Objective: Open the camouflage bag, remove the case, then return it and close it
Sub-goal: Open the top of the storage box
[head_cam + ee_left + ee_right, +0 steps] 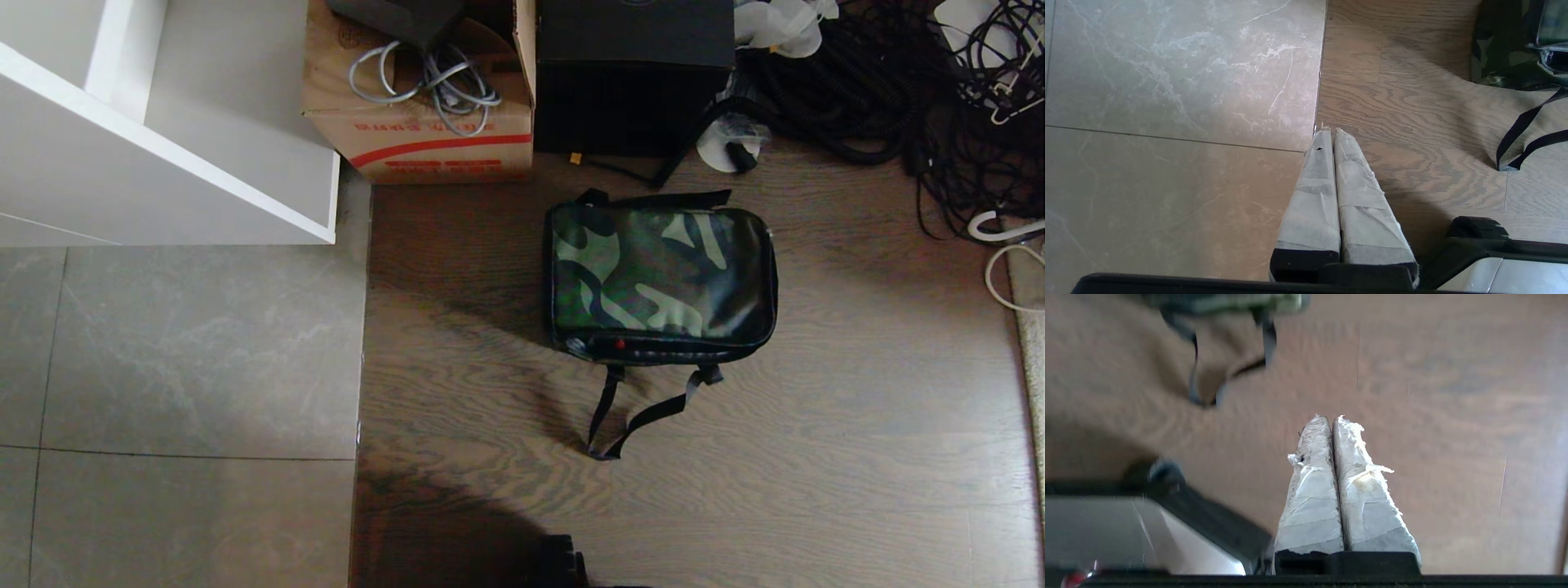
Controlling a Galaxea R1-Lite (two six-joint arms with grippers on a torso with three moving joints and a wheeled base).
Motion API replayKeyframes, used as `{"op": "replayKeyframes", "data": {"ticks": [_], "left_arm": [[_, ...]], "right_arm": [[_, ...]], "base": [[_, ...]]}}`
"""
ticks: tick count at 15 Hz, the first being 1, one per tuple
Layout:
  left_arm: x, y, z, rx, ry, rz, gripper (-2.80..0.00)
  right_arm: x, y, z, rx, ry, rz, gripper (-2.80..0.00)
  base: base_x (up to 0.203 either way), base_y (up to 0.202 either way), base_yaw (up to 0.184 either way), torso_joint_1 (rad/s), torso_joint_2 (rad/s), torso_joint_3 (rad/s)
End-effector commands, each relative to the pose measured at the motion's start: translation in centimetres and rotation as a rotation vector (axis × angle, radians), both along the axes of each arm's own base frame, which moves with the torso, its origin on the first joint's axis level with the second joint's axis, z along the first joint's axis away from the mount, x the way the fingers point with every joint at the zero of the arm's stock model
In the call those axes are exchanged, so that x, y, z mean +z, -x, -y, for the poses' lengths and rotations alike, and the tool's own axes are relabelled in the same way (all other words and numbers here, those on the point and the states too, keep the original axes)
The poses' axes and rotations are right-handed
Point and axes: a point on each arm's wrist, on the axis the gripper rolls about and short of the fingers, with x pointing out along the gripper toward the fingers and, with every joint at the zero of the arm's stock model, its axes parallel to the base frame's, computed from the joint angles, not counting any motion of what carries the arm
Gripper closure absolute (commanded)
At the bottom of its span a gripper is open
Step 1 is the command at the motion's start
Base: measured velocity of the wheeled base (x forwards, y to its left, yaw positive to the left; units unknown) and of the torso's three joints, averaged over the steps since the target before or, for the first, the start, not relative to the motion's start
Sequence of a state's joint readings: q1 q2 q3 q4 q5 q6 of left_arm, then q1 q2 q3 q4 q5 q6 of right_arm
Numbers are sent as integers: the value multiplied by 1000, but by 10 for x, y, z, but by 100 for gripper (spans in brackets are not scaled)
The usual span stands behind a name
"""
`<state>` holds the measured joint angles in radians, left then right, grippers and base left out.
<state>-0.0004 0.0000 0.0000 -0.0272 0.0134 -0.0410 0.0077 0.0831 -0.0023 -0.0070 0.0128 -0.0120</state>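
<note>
Head view – bag: You see the soft rectangular green-and-black camouflage bag (660,278) lying flat on the brown wood-grain floor (816,457), zipped, with a small red spot at its near edge.
Head view – straps: Its black webbing straps (633,412) trail from the bag's near edge toward you.
Head view – beyond the bag: A tall black box (633,77) stands just past the bag's far edge; a brown cardboard box (416,122) holding grey cables sits beside that, and a tangle of black cords (898,90) lies past the bag's far right corner.
Head view – left of the bag: Grey stone tiles (180,351) and a white shelf unit (163,139).
Head view – case: You cannot see it.
Left wrist view – left gripper (1329,131): Its tape-wrapped fingers are pressed together, clenched on nothing, over the tile-to-wood seam, well apart from the bag (1515,45).
Right wrist view – right gripper (1327,418): Clenched as well, empty, above bare wood, with the bag's straps (1224,375) and its edge (1220,302) near but apart; this view is blurred.
</note>
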Motion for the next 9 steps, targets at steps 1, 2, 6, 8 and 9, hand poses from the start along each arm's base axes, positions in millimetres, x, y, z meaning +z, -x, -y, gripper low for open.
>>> {"op": "replayKeyframes", "data": {"ticks": [1,2,6,8,9], "left_arm": [[-2,-1,0,1,0,-7,0],[-2,-1,0,0,0,-8,0],[-2,-1,0,-1,0,-7,0],[-2,-1,0,1,0,-7,0],[-2,-1,0,0,0,-7,0]], "right_arm": [[-2,7,0,-1,-14,87,0],[-2,6,0,-6,-40,82,0],[-2,6,0,-8,-52,82,0],[-2,6,0,-8,-52,82,0],[-2,6,0,-8,-52,83,0]], "base": [[0,0,0,0,0,0],[0,0,0,0,0,0],[0,0,0,0,0,0],[0,0,0,0,0,0],[0,0,0,0,0,0]]}}
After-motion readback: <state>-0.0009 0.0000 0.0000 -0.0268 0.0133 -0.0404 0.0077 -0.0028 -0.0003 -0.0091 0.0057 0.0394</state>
